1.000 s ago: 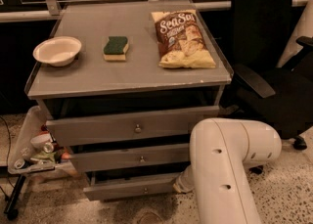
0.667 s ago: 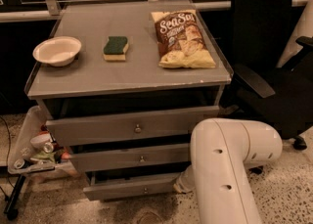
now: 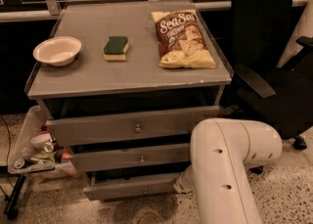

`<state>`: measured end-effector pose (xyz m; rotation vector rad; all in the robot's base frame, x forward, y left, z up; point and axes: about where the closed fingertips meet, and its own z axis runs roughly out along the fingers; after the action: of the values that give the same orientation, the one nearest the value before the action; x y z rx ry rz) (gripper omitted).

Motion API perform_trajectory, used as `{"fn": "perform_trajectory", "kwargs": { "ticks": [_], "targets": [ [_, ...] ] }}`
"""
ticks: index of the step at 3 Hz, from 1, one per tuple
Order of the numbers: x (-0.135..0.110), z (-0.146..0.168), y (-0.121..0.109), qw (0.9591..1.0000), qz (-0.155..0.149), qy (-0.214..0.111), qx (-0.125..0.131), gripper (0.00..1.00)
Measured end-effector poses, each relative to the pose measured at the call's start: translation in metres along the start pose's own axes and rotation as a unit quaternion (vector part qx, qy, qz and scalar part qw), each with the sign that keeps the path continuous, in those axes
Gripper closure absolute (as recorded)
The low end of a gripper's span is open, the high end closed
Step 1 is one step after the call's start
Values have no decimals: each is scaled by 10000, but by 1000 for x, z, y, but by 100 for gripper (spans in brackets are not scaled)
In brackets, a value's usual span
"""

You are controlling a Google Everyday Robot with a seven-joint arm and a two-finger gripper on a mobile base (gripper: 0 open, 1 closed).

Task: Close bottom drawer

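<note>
1. The bottom drawer [image 3: 129, 188] is the lowest one in the grey cabinet [image 3: 88, 78], right down by the floor. It sticks out a bit, so it is not shut yet.
2. My gripper [image 3: 182, 185] is low down at the right end of that drawer's front. It is just beside it, maybe touching. The big white arm [image 3: 230, 164] hides most of it, so I cannot tell if it is squeezed or loose.
3. I think the job now is to push the front straight in.
4. I would push nearer the little knob [image 3: 145, 190], not at the corner, so the drawer does not go in crooked and jam.
5. I would go slowly, keep below the middle drawer [image 3: 122, 160], and stop when the front sits flat.
</note>
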<state>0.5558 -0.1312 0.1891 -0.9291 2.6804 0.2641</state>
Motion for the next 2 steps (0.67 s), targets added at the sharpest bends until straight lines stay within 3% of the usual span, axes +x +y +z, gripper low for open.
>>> {"fn": "perform_trajectory", "kwargs": {
  "ticks": [1, 2],
  "targets": [
    [0, 0, 0, 10000, 0, 0, 0, 12],
    [0, 0, 0, 10000, 0, 0, 0, 0]
  ]
}}
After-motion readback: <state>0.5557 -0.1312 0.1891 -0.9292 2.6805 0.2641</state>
